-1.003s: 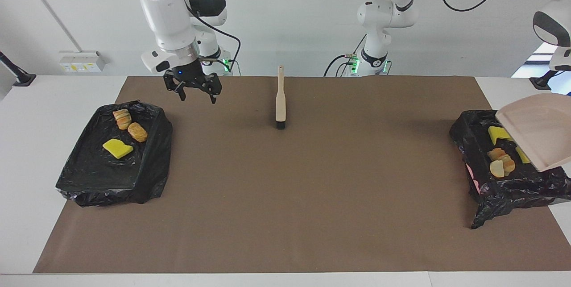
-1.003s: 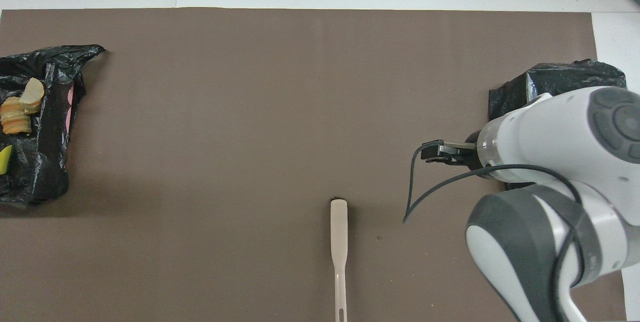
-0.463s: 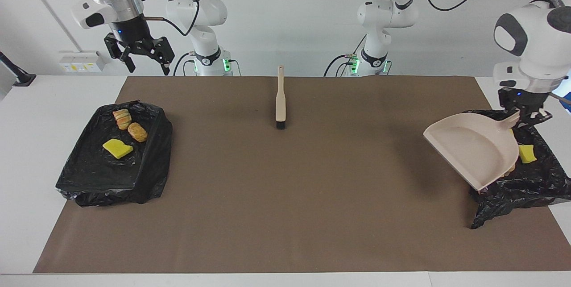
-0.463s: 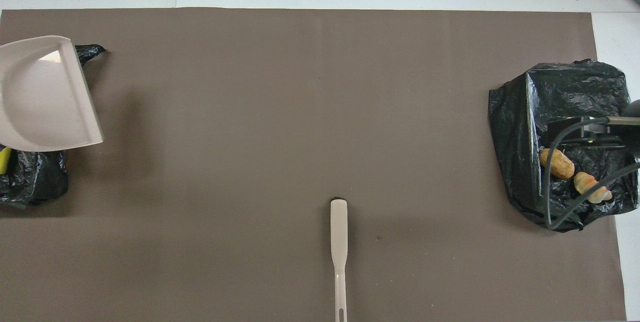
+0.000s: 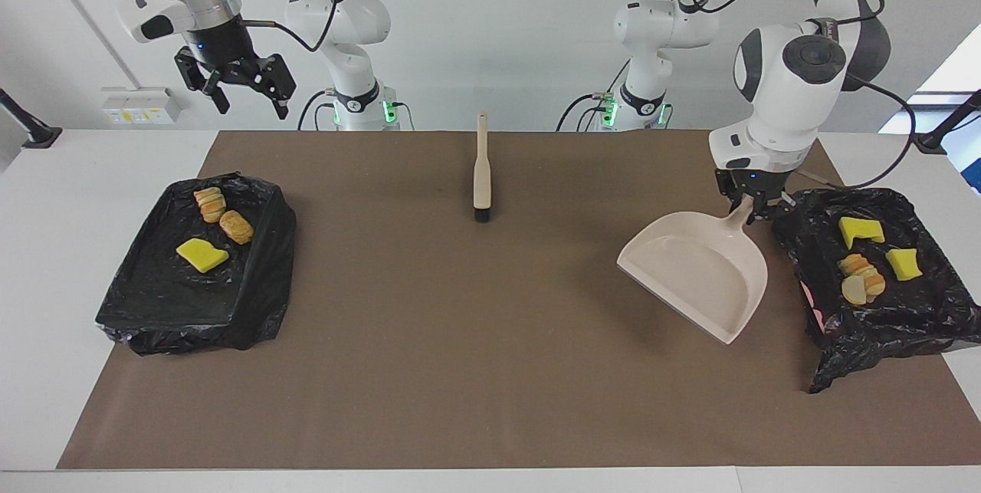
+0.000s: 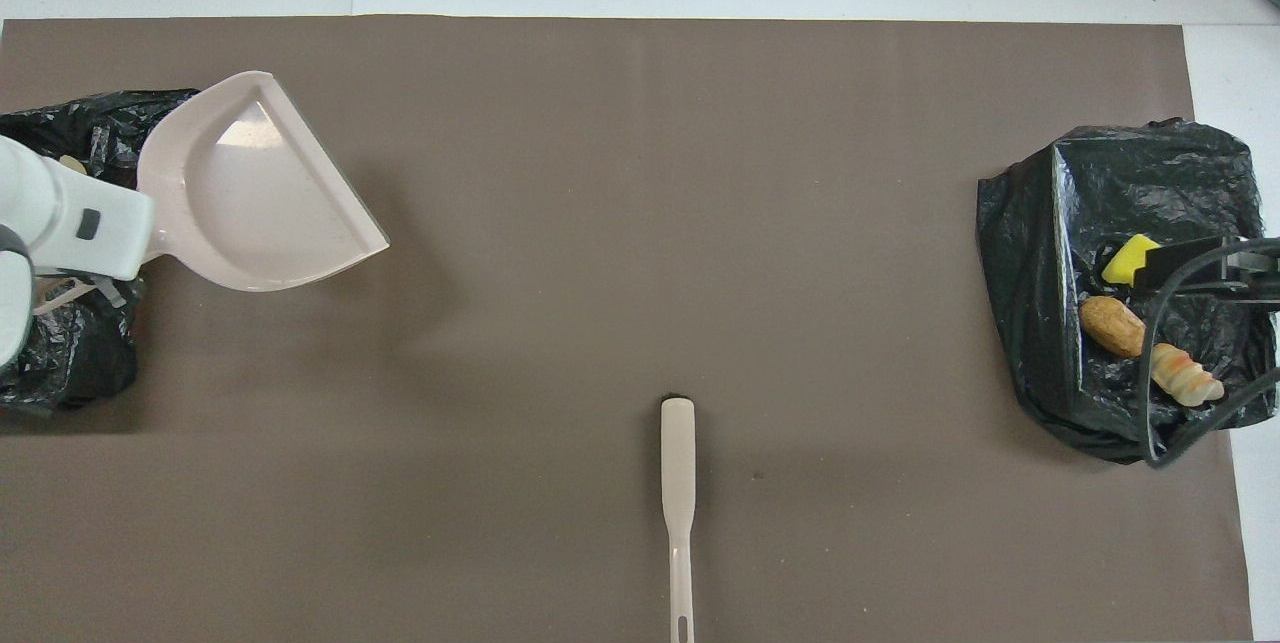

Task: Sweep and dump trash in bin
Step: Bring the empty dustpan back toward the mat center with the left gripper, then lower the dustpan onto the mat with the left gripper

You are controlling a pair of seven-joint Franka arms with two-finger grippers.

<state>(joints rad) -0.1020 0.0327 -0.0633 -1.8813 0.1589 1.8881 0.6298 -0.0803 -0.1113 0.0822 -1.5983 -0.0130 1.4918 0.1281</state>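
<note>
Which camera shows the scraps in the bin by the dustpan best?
The facing view: that bin lies open there, showing two yellow sponge chunks and tan bread lumps. In the overhead view the left arm and the dustpan cover the middle of it.

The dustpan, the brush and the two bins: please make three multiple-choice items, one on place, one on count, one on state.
1. The brush lies: A) in a bin B) on the brown mat C) in the dustpan
2. Yellow sponge chunks in the bin at the left arm's end: A) none B) two C) five
3. The dustpan is: A) empty B) full of trash C) upside down

Key: 1 B, it lies flat on the mat midway between the bins. 2 B, two chunks show there. 3 A, its bare scoop faces up, held by the left gripper.
</note>
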